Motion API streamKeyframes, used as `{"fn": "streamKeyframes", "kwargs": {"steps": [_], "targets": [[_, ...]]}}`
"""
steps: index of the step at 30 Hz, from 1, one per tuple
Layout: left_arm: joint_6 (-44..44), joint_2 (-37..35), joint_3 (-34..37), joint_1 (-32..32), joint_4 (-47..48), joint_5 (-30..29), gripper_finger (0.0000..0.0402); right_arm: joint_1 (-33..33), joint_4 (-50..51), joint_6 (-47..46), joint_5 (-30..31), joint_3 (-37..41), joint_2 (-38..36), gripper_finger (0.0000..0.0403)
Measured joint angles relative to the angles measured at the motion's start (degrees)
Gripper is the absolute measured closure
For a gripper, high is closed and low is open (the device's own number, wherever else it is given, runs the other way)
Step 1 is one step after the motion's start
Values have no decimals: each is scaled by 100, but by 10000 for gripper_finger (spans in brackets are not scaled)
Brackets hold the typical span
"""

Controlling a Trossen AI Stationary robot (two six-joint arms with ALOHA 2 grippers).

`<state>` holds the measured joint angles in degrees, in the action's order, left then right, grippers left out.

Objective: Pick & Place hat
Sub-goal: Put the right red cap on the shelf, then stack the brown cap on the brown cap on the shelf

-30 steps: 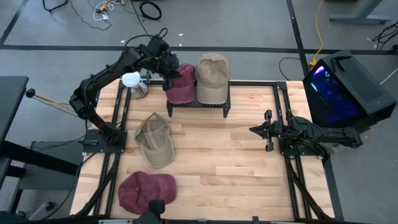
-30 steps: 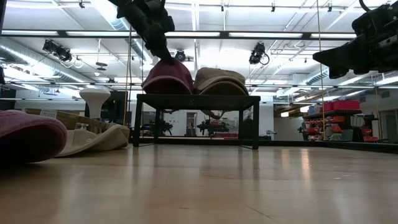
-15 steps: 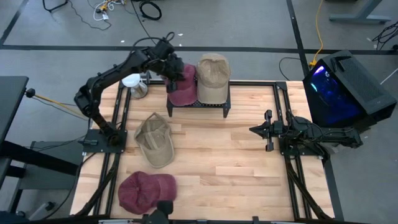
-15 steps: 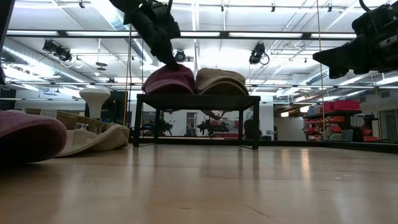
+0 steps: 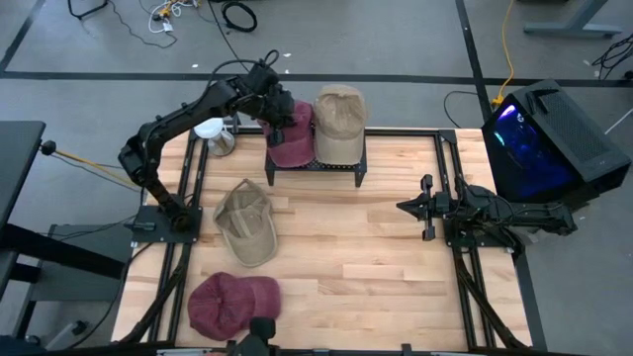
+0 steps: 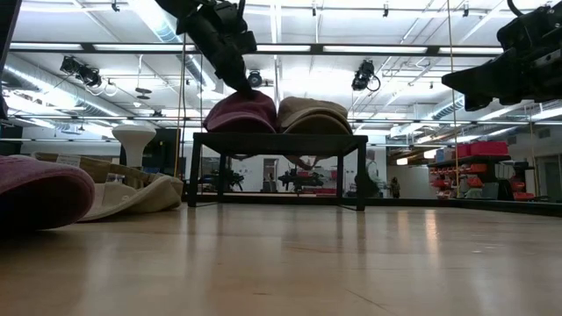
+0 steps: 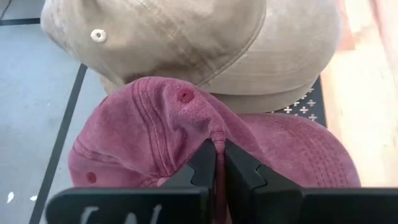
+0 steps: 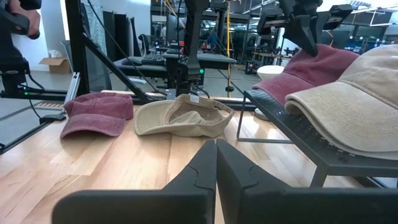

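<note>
On the black mesh rack [image 5: 336, 166] at the table's far side, a maroon hat [image 5: 294, 145] lies beside a tan hat [image 5: 338, 121]. My left gripper [image 7: 219, 146] is over the maroon hat's crown and shut on it; the low view shows it [image 6: 245, 85] just above the hat. A second tan hat [image 5: 245, 223] lies upside down on the table's left. Another maroon hat [image 5: 233, 305] rests crown up near the front left. My right gripper [image 5: 404, 207] is shut and empty at the table's right side. My left gripper pinches a raised fold of the maroon hat's crown cloth [image 7: 217, 132] between its two fingers, close to the top button. The fingers slant down onto it from the table's far left. The hat's underside rests on the rack, and the cloth stands up in a ridge at the fingers.
A white cup-like thing [image 5: 211, 129] stands just left of the rack. A dark box with a purple glow [image 5: 539, 138] sits off the table's right edge. Bare wood [image 5: 346, 257] lies between the two arms.
My left gripper has gone a little down and toward the table's right with the maroon hat. The hat, already lying on the rack's left end a second ago, still lies on the rack against the tan hat.
</note>
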<state>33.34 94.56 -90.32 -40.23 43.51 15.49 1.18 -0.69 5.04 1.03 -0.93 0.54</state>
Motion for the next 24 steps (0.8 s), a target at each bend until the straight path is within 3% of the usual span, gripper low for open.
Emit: {"fn": "streamKeyframes", "kwargs": {"steps": [9, 19, 24], "targets": [[-8, 0, 0, 33, 0, -175, 347, -1, 0, 0, -1, 0, 0, 392], [-392, -8, 0, 33, 1, -285, 234, 1, 0, 0, -1, 0, 0, 392], [-447, -166, -2, 36, 8, -629, 196, 1, 0, 0, 1, 0, -2, 392]]}}
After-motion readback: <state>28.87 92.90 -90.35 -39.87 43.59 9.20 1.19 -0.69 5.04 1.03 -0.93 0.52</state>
